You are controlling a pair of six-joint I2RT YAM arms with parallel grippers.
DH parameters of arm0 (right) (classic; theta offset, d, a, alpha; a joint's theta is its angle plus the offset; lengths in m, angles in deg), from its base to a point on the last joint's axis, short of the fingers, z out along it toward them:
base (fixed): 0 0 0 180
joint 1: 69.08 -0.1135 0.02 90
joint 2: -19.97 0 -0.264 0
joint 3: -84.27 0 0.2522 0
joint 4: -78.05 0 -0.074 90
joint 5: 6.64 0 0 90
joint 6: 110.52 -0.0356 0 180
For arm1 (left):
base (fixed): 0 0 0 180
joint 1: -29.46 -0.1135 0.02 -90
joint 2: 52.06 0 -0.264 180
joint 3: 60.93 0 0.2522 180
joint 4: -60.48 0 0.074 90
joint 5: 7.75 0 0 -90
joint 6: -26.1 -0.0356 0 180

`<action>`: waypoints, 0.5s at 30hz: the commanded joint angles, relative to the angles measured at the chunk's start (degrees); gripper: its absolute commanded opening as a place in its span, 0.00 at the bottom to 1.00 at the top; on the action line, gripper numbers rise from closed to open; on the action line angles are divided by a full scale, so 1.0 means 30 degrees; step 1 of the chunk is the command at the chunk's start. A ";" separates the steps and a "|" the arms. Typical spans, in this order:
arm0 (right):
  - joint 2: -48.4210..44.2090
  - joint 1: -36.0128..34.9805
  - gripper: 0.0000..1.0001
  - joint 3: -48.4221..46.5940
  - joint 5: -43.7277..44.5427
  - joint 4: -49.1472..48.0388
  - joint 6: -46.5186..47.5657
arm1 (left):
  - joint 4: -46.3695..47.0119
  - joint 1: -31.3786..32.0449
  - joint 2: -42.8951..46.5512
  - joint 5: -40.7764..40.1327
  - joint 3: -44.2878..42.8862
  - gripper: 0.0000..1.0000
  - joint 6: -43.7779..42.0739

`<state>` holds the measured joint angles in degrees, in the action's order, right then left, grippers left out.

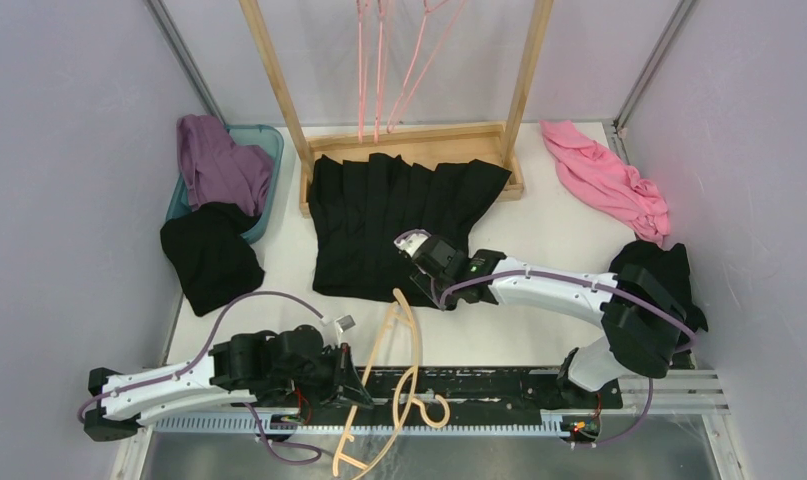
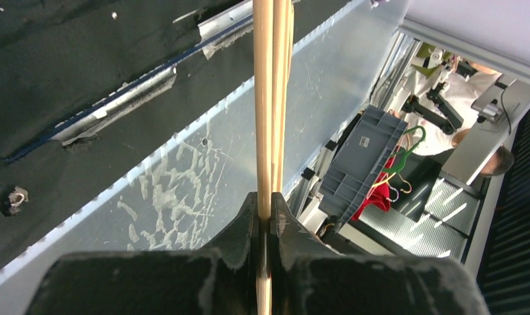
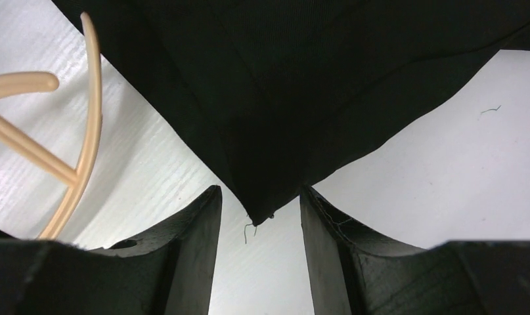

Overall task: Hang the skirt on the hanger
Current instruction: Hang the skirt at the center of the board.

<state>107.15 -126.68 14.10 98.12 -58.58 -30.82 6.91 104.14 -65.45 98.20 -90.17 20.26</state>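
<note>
Two claws differ: the left claw (image 2: 266, 203) pinches the hanger (image 1: 394, 340), at 6 o'clock from the skirt (image 1: 399, 215); the right claw (image 3: 259, 193) is spread, the skirt's corner between its fingers, cloth fanning toward 12 o'clock across the tabletop (image 1: 559, 220).

This looks like a robot lab. Plain pale walls (image 1: 69, 150) box in a white table (image 1: 559, 235) with a metal rail (image 1: 699, 390). Past its edge are a grey crate (image 2: 364, 161) and a person in white (image 2: 439, 134) beside machines.
</note>
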 commanded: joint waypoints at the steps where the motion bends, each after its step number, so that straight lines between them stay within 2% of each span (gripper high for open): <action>1: -0.0087 -0.0105 0.53 0.0560 0.1336 -0.1251 0.1056 | 0.0278 0.0070 0.0346 0.1658 -0.0602 0.03 0.0533; 11: 0.1082 -0.0368 0.57 0.0374 0.3492 -0.1438 0.1721 | 0.3563 0.0070 -0.0582 0.2939 0.0266 0.03 0.0713; 15: 0.1769 -0.0401 0.42 -0.0030 0.3907 -0.1306 0.1534 | 0.5176 0.0070 -0.1309 0.3427 0.0767 0.03 0.0814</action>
<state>111.04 -127.49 15.76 106.36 -61.20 -26.45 13.86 104.18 -67.70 104.65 -88.77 20.28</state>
